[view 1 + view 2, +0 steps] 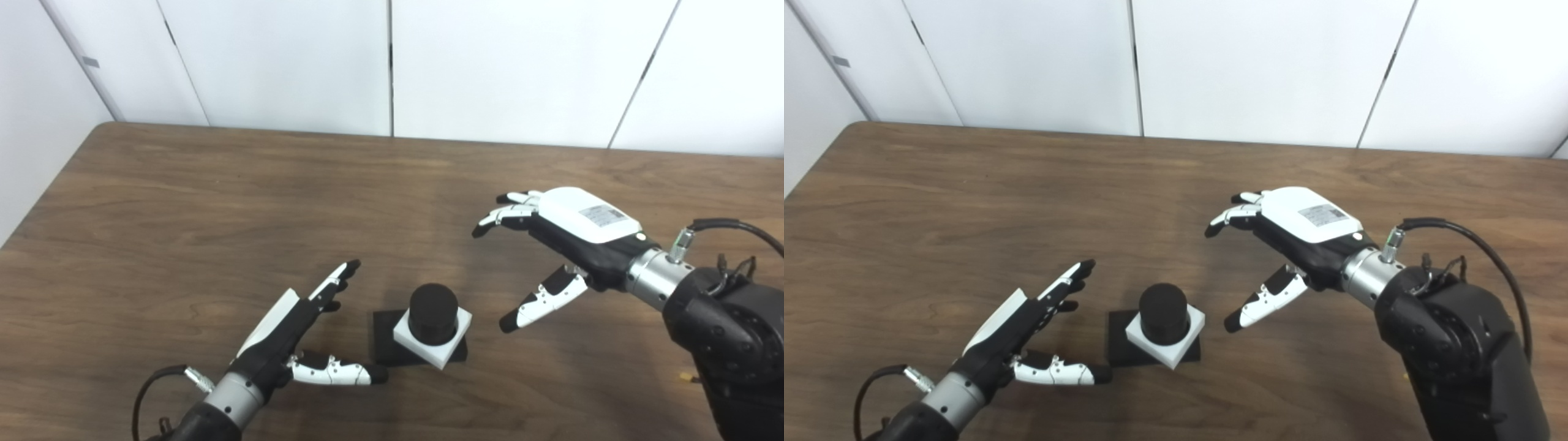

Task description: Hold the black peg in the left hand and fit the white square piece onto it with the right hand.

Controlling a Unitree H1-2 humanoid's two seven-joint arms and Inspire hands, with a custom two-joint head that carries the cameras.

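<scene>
The black peg (433, 312) stands upright on its flat black square base (384, 343) near the table's front middle. The white square piece (438, 349) sits around the peg, resting on the base and turned a little askew to it. My left hand (294, 334) lies open just left of the base, its thumb tip close to the base's near left corner, holding nothing. To the right and a little above the peg, my right hand (563, 236) hovers open, fingers spread, thumb pointing down toward the white piece without touching it.
The brown wooden table (245, 202) stretches back to a white panelled wall (392, 61). Its left edge runs diagonally at the far left. My bulky right forearm (729, 331) fills the lower right corner.
</scene>
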